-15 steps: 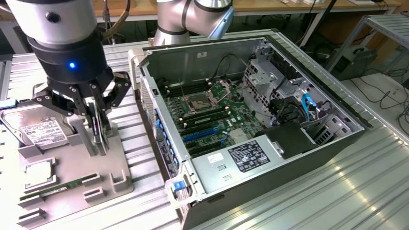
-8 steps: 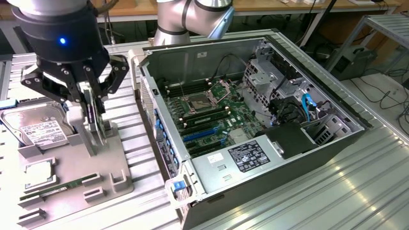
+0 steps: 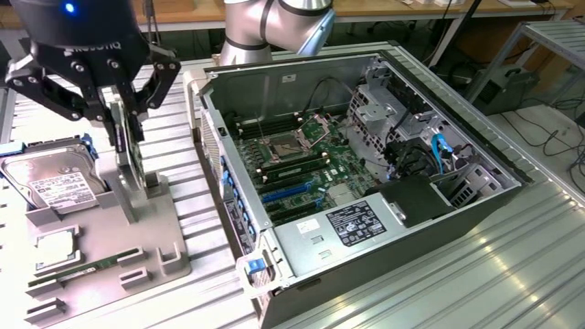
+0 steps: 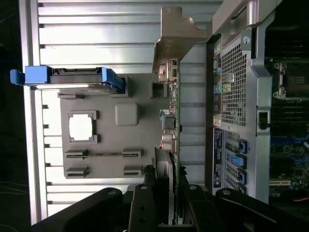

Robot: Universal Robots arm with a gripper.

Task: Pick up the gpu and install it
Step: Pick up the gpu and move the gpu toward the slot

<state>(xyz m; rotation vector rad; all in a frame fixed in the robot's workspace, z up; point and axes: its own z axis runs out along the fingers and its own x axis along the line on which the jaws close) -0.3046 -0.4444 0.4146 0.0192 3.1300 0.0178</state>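
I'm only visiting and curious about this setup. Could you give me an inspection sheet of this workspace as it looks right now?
Surface: slatted metal table, carrying a grey tray and an open PC case.
Job's things: gpu is held up above the tray, outside the case.
Clutter: hard drive, chip and memory stick sit in the tray.
Grippers: gripper above the tray, fingers closed on the gpu's two faces.
Cables: blue cable and black ones inside the case; floor cables at the exterior view's right.
Surroundings: benches behind the table.
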